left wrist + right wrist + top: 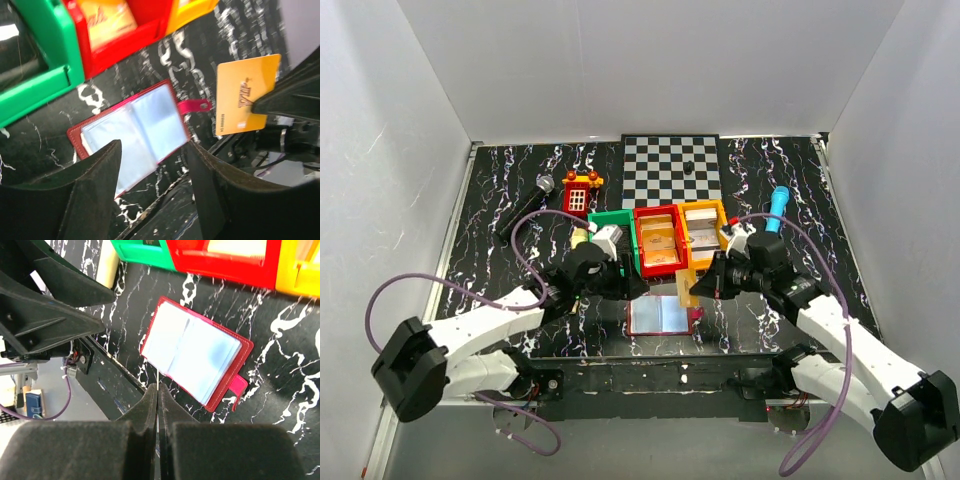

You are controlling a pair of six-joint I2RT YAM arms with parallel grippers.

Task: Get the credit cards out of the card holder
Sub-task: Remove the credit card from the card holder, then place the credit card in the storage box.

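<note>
The card holder (660, 316) lies open and flat near the table's front edge, its pale sleeves facing up and its red tab (196, 106) pointing right. My right gripper (698, 285) is shut on a tan-orange credit card (684, 288), held upright just above the holder's right side. In the right wrist view that card (158, 381) shows edge-on as a thin line between the pressed fingers (172, 410), with the holder (195, 357) below. My left gripper (155, 167) stands open over the holder's (132, 130) left side, nothing between its fingers. The orange card (247, 95) hangs to its right.
Green (610, 226), red (642, 262) and yellow (717, 212) bins sit side by side just behind the holder. A tan card (658, 240) lies in the red bin, a pale one (700, 226) in the yellow. Behind them are a checkerboard (670, 168), a microphone (525, 205) and a red toy telephone (581, 190).
</note>
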